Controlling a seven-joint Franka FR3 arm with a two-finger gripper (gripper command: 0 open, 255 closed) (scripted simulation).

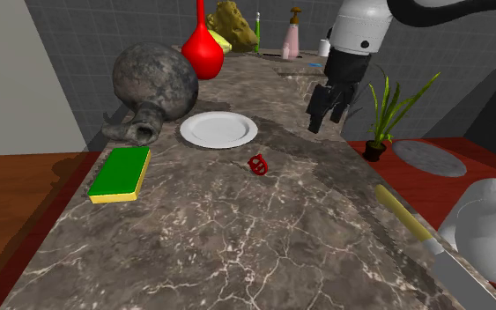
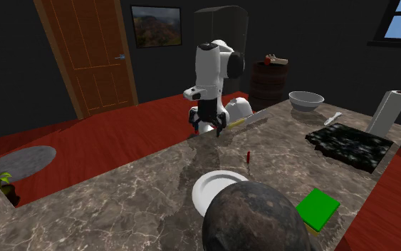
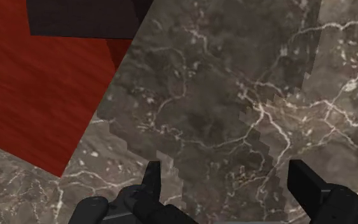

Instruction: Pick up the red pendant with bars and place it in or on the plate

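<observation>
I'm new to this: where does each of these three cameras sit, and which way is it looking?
Shoulder view: beside the stand, looking down along the marble counter; the arm and tool show at upper right.
Second exterior view: across the counter, facing the robot; its white arm and tool show.
Wrist view: behind the tool, looking down at the counter's edge and red floor; two open black fingers show.
Shared: both exterior views hold the plate and red pendant.

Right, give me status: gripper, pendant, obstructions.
Gripper open, empty, above the counter. Red pendant on the counter near the white plate, untouched. Nothing between them.
</observation>
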